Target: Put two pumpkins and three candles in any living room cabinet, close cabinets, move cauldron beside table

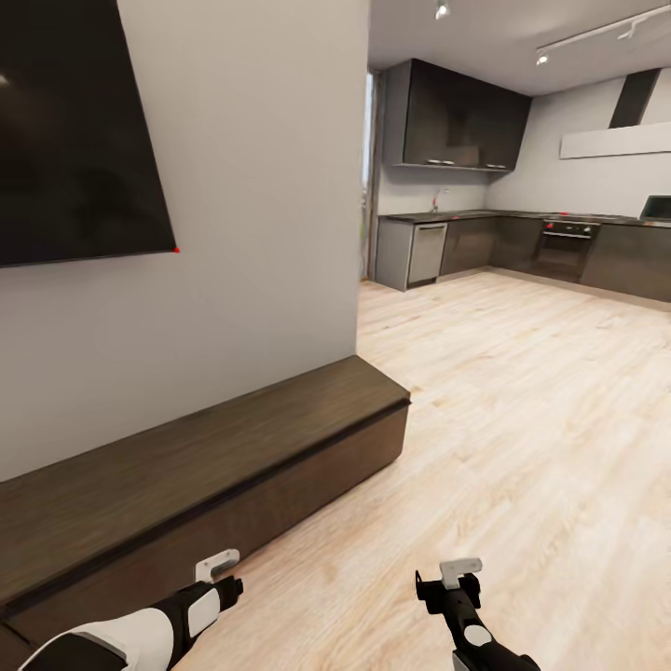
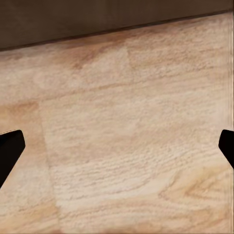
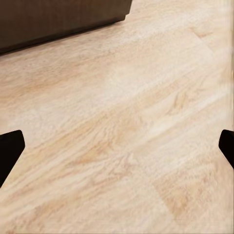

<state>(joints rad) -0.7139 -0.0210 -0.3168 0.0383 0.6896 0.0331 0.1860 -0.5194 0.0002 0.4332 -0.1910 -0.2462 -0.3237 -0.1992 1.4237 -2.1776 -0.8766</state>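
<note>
Both grippers, left gripper [image 2: 117, 146] and right gripper [image 3: 117, 146], hang released and empty, so I'd just swing around from the cabinet [image 1: 186, 466] at 10 o'clock to hunt for pumpkins.

Both arms are glossy black with white shell panels, each ending in a small pale grey bracket at the wrist.

Black TV [image 1: 75, 130] on grey wall [image 1: 252, 233]; pale wood floor [image 1: 522, 419]; kitchen (dark cabinets [image 1: 466, 116], oven [image 1: 566, 244]) beyond.

A home: wall television [image 1: 75, 130], low cabinet [image 1: 186, 466], open kitchen [image 1: 522, 242] beyond.
</note>
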